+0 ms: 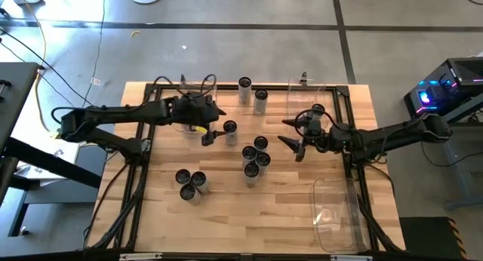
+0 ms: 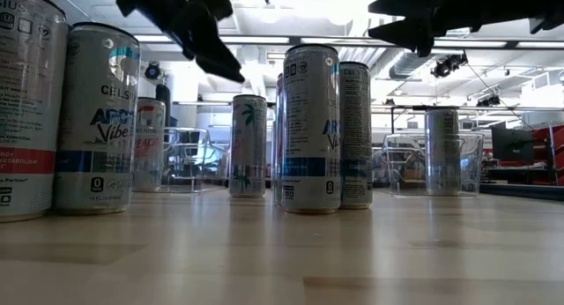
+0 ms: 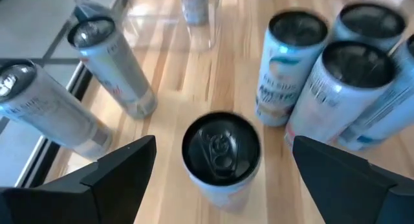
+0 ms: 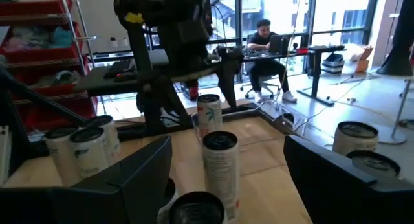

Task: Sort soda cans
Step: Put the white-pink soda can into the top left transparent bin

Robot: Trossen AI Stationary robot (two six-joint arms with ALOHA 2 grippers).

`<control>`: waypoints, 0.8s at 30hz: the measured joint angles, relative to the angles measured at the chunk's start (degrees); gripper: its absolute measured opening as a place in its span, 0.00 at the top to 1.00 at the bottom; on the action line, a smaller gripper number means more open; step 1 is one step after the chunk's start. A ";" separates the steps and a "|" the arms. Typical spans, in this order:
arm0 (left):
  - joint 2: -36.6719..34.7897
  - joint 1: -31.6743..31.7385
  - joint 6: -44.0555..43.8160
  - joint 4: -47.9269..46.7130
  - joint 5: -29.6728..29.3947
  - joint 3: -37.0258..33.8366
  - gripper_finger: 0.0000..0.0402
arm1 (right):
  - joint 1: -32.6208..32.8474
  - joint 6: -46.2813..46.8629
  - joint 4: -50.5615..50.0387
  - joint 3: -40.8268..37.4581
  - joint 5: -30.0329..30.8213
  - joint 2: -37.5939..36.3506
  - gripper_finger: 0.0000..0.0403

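We see a pale wooden plank table [image 1: 226, 216] with clear rectangular plastic bins, one at the near right corner [image 1: 336, 212], presumably there to receive sorted cans. The two dark arms reach in from opposite sides. The upright silver-sided soda cans stand scattered: a cluster at the middle [image 1: 255, 157], a group of three near the left [image 1: 190, 182]. Our left gripper [image 3: 220, 166] hangs jaws spread wide over a single dark-topped can [image 3: 221, 153], straddling it, we judge, to close on it. Our right gripper [image 1: 296, 137] waits open beside the cluster, holding nothing.
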 joint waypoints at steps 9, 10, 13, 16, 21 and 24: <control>5.17 0.15 4.41 1.30 -0.06 -0.02 0.10 | -0.06 -0.15 0.11 0.00 0.01 0.00 0.27; 5.73 0.18 4.83 1.80 -0.44 -0.02 0.10 | -0.06 -0.14 0.08 0.00 0.00 0.02 0.27; 7.27 0.22 5.11 3.19 -1.05 -0.02 0.10 | -0.06 0.37 0.04 0.00 0.00 0.02 0.27; 8.42 0.24 5.14 3.95 -1.05 -0.02 0.10 | -0.06 1.45 -0.09 0.00 -0.01 0.02 0.27; 9.71 0.24 4.91 4.83 0.54 -0.02 0.10 | -0.06 2.32 -0.48 0.00 -0.01 0.11 0.27; 10.97 0.24 1.99 6.36 0.72 -0.02 0.10 | -0.06 2.32 -0.51 0.00 -0.01 0.48 0.27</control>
